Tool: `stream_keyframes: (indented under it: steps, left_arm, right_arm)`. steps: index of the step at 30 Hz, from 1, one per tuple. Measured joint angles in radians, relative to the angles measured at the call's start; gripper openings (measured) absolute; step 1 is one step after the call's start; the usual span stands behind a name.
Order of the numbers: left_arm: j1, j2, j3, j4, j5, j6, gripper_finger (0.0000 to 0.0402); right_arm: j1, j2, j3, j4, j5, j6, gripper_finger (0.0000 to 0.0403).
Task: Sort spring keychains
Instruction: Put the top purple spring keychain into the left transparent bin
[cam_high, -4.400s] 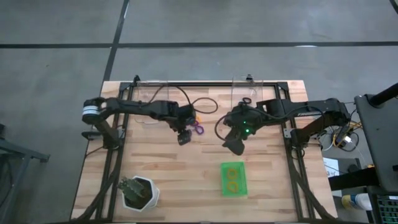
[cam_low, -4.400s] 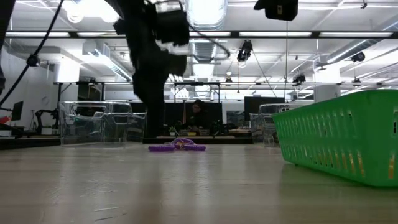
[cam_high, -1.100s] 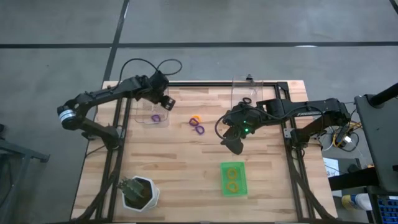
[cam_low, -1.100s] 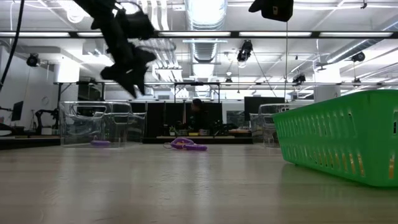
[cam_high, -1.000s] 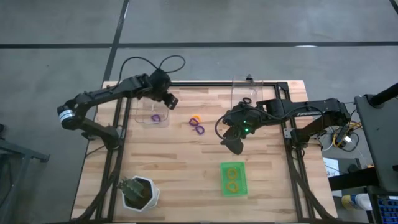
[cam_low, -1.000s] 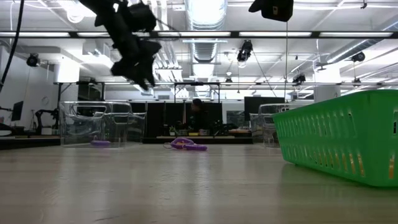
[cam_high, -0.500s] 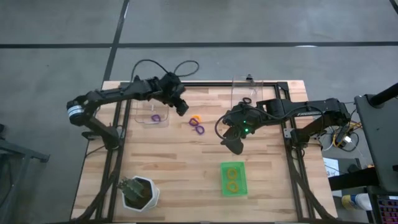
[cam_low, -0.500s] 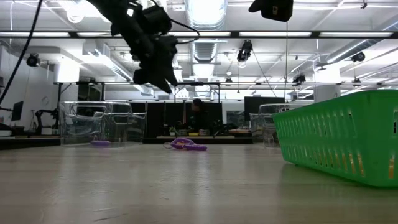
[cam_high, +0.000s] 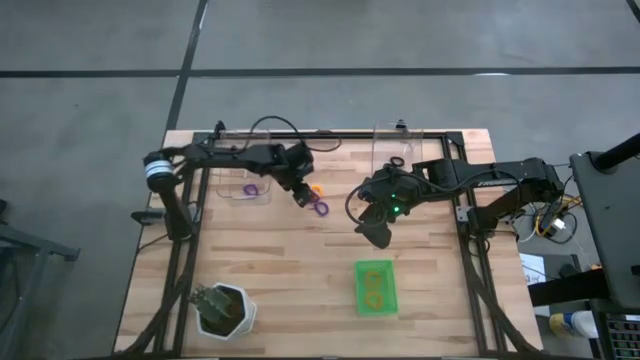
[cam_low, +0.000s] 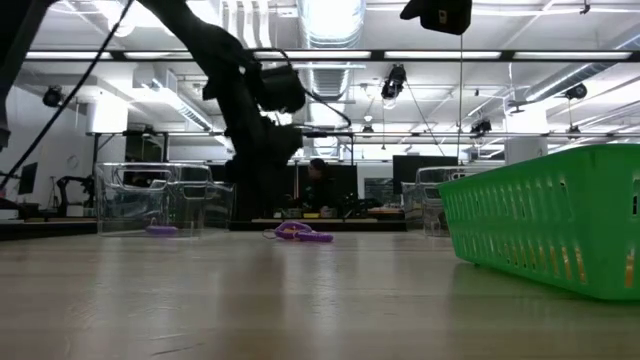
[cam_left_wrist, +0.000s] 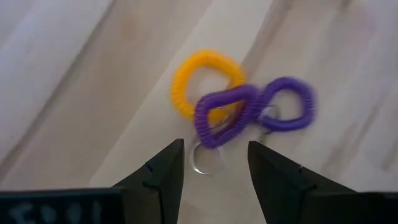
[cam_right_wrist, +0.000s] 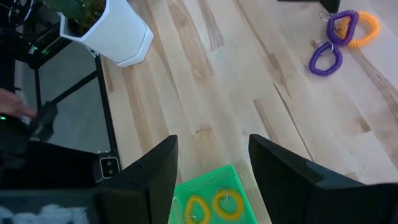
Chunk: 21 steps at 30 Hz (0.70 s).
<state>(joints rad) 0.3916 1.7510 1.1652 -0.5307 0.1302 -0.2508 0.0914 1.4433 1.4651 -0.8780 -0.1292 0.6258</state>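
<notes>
Your left hand (cam_left_wrist: 211, 163) hangs open and empty over the tangled purple coiled keychains (cam_left_wrist: 252, 111) and the orange coiled keychain (cam_left_wrist: 202, 81) on the wooden desk (cam_high: 300, 260), lined up to pick. Right hand (cam_right_wrist: 208, 163) waits open mid-desk, empty.

The left pincer (cam_high: 303, 196) has swung away from the clear bin (cam_high: 243, 180) (one purple keychain (cam_high: 250, 189) now inside) and dropped, fingers apart, over the purple-and-orange cluster (cam_left_wrist: 239, 102).
</notes>
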Motion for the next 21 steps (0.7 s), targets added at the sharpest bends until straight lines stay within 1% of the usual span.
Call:
stream_keyframes:
  steps: [5,11,13,15,16,18,19,21]
  left_arm:
    - [0.001,0.061,0.000,0.008,-0.003,-0.009,0.0167]
    - [0.000,0.104,0.000,0.049,0.005,-0.008,0.0164]
    - [0.000,0.104,0.000,0.057,0.006,-0.009,0.0153]
    - [0.000,0.103,0.000,0.056,0.007,-0.010,0.0122]
    - [0.000,0.100,0.000,0.051,0.007,-0.012,0.0098]
    - [0.001,0.093,0.000,0.042,0.005,-0.017,0.0036]
    - [0.001,0.087,0.000,0.030,0.001,-0.022,0.0020]
    - [0.002,0.077,0.001,0.029,0.003,-0.020,0.0008]
  right_arm:
    - [0.000,0.000,0.000,0.000,-0.001,0.008,0.0192]
    - [0.000,0.000,0.000,-0.002,-0.001,0.010,0.0192]
    - [0.000,0.000,0.000,-0.002,-0.002,0.011,0.0192]
    - [0.001,0.000,0.000,-0.002,-0.001,0.011,0.0192]
    - [0.002,0.000,0.000,-0.002,-0.001,0.011,0.0192]
    - [0.002,0.000,0.000,-0.002,-0.001,0.011,0.0192]
    - [0.002,0.000,0.000,-0.002,-0.001,0.011,0.0192]
    - [0.002,0.000,0.000,-0.002,-0.001,0.011,0.0192]
